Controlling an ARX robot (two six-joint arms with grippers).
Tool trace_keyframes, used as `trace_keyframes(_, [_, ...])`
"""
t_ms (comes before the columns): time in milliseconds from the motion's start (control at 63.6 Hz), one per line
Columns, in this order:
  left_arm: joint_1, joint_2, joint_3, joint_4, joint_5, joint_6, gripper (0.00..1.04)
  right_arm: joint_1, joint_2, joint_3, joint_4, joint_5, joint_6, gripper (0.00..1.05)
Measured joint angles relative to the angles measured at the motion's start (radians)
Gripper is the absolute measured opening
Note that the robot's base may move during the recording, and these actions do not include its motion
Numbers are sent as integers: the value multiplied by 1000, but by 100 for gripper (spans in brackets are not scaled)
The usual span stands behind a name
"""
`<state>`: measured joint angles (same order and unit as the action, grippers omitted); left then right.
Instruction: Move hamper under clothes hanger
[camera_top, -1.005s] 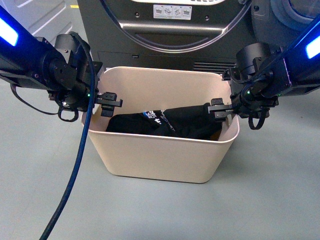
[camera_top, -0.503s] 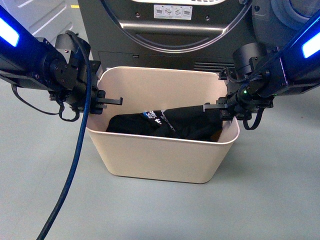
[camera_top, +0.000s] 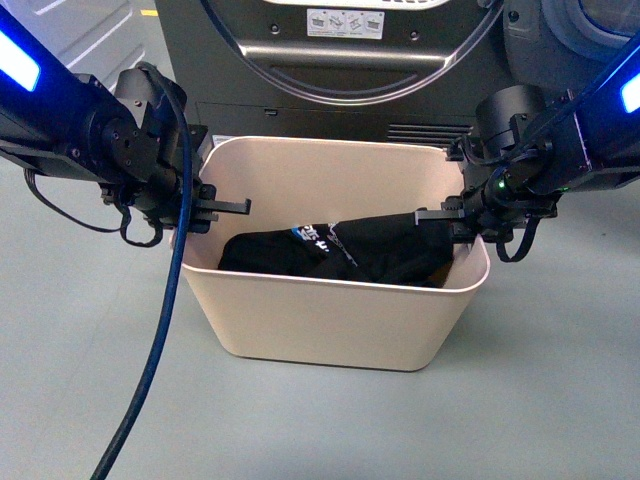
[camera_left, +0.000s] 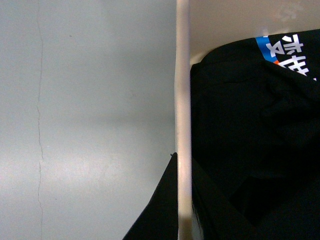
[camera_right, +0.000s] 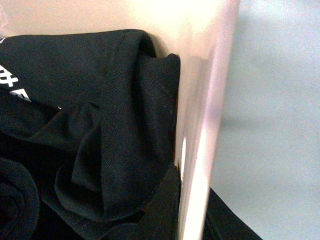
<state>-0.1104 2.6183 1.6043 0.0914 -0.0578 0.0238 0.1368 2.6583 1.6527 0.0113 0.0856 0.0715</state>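
Clamping the hamper (camera_top: 330, 325) by opposite rims with left gripper (camera_top: 212, 208) and right gripper (camera_top: 455, 220), black clothing (camera_top: 365, 250) between them.

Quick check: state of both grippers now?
Left gripper: closed on the left rim of the hamper.
Right gripper: closed on the hamper's right rim.

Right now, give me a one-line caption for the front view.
Grasp set: left gripper and right gripper clamp opposite rims of the hamper, black clothing inside.
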Motion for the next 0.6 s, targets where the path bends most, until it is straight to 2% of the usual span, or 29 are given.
trace_keyframes(597, [-9, -112, -60, -50, -14, 0, 4, -5, -93, -59, 16, -16, -22, 6])
